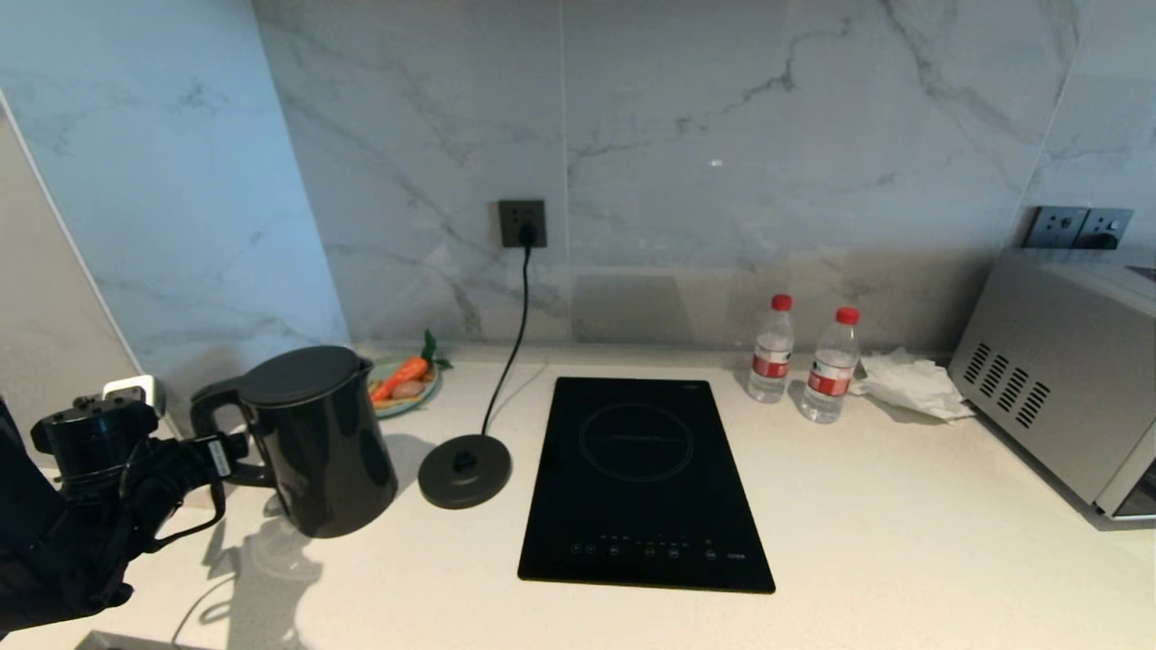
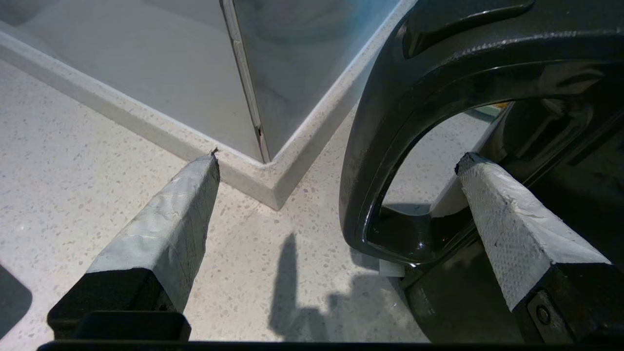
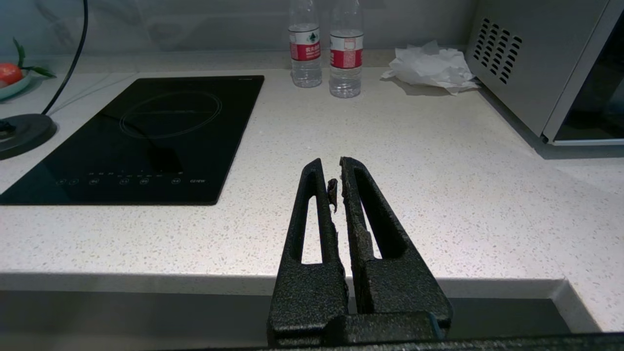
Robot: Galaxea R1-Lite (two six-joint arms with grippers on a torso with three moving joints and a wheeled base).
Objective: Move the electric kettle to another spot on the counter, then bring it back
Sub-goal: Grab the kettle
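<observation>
A plate [image 1: 424,397] holds a carrot [image 1: 404,375]; the upright electric kettle [image 1: 321,442] turns its handle toward the left gripper [image 2: 336,165], whose jaws are spread astride it.

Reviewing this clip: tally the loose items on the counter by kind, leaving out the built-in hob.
Glossy black plastic jug kettle: 1
Flat round black corded base disc: 1
Clear red-capped water bottles: 2
Green plate of vegetables: 1
Crumpled white paper towel: 1
Silver microwave oven: 1
Total: 7
</observation>
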